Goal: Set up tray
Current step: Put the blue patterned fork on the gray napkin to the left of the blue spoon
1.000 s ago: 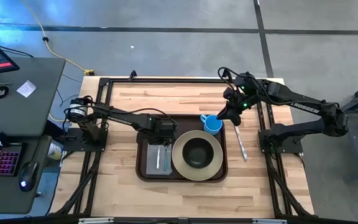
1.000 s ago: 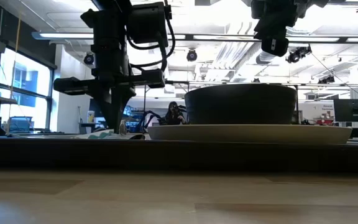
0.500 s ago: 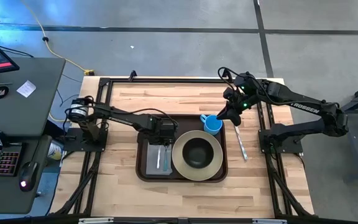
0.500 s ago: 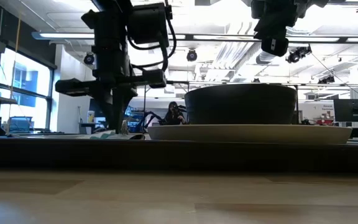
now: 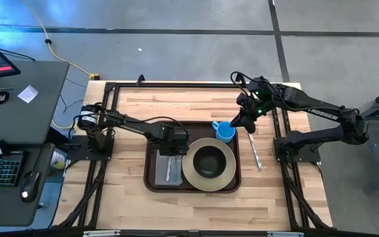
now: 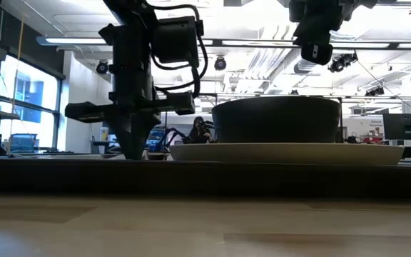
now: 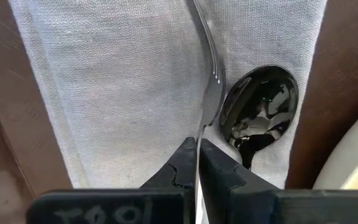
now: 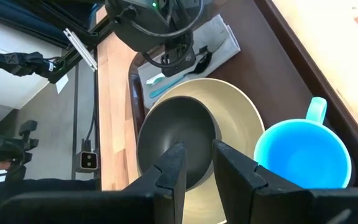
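Tray (image 5: 151, 181) sits at frame centre on the bench (image 5: 130, 105), mostly laid: napkin, spoon, plate, bowl, blue mug. Left pincer (image 7: 197, 163) closed over the fork on the napkin. Right pincer (image 8: 197, 163) hovers empty, jaws part-open (knife still off-tray, right).

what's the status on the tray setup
Left gripper shut on fork over napkin. Right gripper open above tray. Nothing blocking.

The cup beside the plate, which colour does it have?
The cup is bright blue, handle included; the right wrist view shows it best.
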Controlling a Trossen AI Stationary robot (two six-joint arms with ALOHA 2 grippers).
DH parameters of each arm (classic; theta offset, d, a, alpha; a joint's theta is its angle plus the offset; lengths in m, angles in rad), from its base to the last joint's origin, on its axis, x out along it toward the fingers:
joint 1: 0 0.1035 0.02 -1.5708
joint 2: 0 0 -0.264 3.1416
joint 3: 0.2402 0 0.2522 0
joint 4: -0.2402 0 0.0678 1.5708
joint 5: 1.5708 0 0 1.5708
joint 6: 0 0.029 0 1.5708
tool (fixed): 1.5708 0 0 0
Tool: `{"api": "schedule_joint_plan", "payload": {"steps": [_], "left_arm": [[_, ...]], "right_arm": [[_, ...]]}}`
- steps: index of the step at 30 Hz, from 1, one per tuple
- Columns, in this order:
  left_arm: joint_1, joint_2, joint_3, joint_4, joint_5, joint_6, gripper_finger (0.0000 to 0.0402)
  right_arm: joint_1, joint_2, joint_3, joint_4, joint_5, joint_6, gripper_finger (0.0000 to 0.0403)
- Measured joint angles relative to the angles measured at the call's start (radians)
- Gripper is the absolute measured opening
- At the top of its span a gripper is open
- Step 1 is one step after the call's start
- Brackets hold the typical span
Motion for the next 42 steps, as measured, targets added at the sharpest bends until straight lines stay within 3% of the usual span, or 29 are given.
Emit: {"api": "schedule_joint_plan", "payload": {"steps": [27,42], "left_arm": [[0.0,0.001,0.047,-0.099,0.004,0.05,0.0051],[0.0,0.001,0.047,-0.102,0.035,0.018,0.0177]], "right_arm": [[0.0,0.0,0.0,-0.006,0.003,-0.003,0.0071],[0.0,0.0,0.0,-0.006,0.003,0.0,0.0071]]}}
